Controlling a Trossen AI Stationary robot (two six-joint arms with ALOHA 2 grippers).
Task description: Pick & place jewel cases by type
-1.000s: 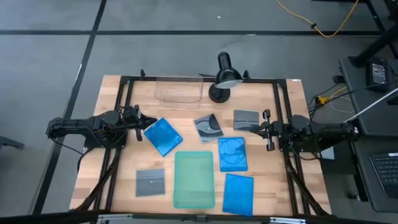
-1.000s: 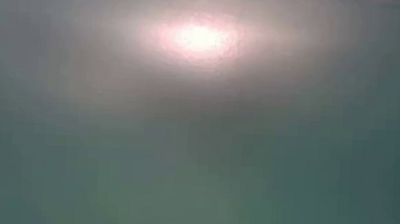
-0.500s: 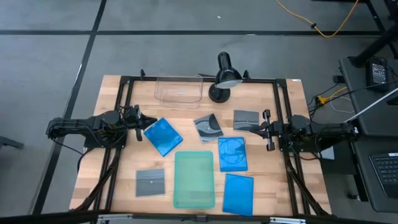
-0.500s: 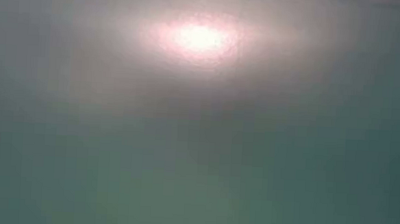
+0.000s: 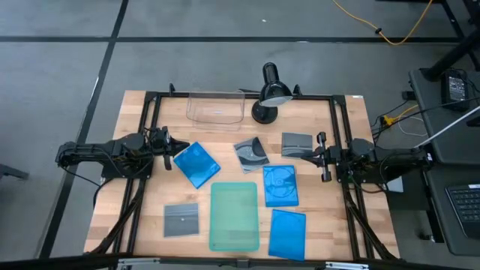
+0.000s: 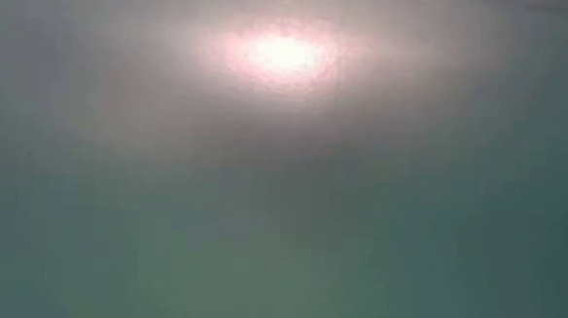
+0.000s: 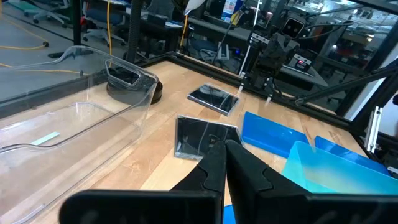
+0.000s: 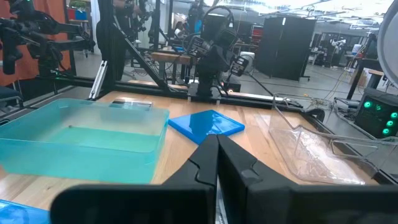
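Note:
Three blue jewel cases lie flat on the table: one left of centre, one right of centre, one at the near right. Three grey cases lie flat too: near left, centre, far right. My left gripper is shut and empty, just left of the left blue case; its wrist view shows its shut fingers. My right gripper is shut and empty, right of the far-right grey case; its wrist view shows its shut fingers. The low view shows only a blurred haze.
A pale-green flat tray lies at the near centre between the cases. A clear plastic bin and a black desk lamp stand at the far edge. A black frame runs along the table's sides.

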